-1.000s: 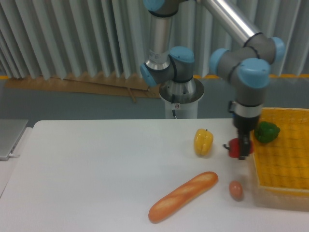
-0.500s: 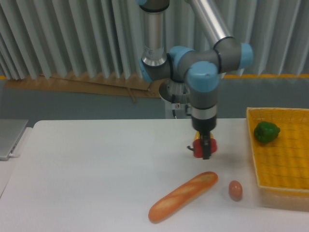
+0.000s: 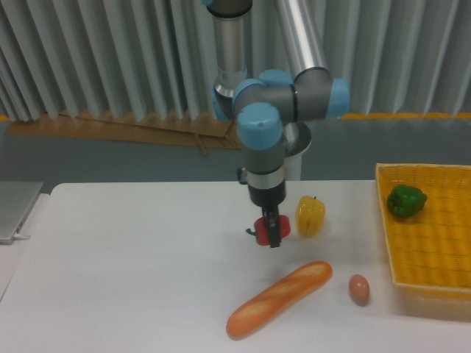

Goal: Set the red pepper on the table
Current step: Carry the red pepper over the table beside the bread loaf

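Leftward again: your arm has swept from beside the basket a second ago, past the yellow pepper, and now the gripper (image 3: 272,232) hangs to that pepper's left, over the white table (image 3: 132,250). You're holding the red pepper (image 3: 263,229) pinched between the two dark fingers (image 3: 274,229), which close on it from the sides; most of the red shows to the left of the near finger, with a sliver peeking out on the right. A small dark nub juts out at its left edge, perhaps the stem, but it's too small for you to be sure, so which way the pepper points is not readable, and it looks too round to give you a long axis. Whether its underside touches the tabletop or hangs just above it can't be told from this angle.

Beside you on the right, the yellow pepper (image 3: 310,215) stands upright, stem up, near the gripper but apart from it. Closer to the camera lies the baguette (image 3: 280,298), running diagonally from lower left to upper right, with a small brown egg (image 3: 358,289) just past its right end.

Over at the right edge, the yellow woven basket (image 3: 434,257) holds the green pepper (image 3: 406,201) in its far left corner.
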`<state>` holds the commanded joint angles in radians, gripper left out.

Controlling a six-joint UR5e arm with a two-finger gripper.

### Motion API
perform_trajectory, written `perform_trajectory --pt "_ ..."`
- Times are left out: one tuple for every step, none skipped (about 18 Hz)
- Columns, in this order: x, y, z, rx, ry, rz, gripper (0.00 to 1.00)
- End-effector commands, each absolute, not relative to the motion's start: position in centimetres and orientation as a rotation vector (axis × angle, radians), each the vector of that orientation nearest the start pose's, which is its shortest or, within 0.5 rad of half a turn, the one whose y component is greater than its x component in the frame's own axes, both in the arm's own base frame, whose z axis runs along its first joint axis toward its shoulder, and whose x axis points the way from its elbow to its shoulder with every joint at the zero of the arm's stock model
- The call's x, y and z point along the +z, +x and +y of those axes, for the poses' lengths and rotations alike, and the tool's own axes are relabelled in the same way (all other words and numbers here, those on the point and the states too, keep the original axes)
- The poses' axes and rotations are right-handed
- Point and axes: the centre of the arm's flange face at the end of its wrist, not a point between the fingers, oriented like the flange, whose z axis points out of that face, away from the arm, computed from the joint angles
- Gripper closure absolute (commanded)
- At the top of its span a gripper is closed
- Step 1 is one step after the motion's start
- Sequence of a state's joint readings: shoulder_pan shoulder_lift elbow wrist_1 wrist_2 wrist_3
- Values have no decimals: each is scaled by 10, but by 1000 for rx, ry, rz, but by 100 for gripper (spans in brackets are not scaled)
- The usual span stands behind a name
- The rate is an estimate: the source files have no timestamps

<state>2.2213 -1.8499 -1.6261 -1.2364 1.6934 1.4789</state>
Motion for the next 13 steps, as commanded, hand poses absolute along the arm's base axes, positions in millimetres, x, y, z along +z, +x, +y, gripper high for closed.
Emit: perform_trajectory --pt "342 -256 544 99 -2974 1316 60" --pt "341 -256 546 99 -2974 1321 60" --pt "338 -257 546 93 -2976 1325 60" --pt "334 -257 547 86 -2979 1330 60" --pt "331 -257 547 78 -2980 1331 60" --pt "328 -259 548 77 -2982 1330 60" --pt "327 -260 549 91 -2981 1325 60" --pt "327 -260 551 101 -2974 1327 60" --pt "323 -262 554 107 -2973 1323 60" --pt "319 -264 556 118 -2969 1321 60" --pt "317 -264 558 133 -2966 1318 60" --pt "313 -266 560 135 -2965 1320 60" --pt "311 -268 562 144 -2960 1317 60"
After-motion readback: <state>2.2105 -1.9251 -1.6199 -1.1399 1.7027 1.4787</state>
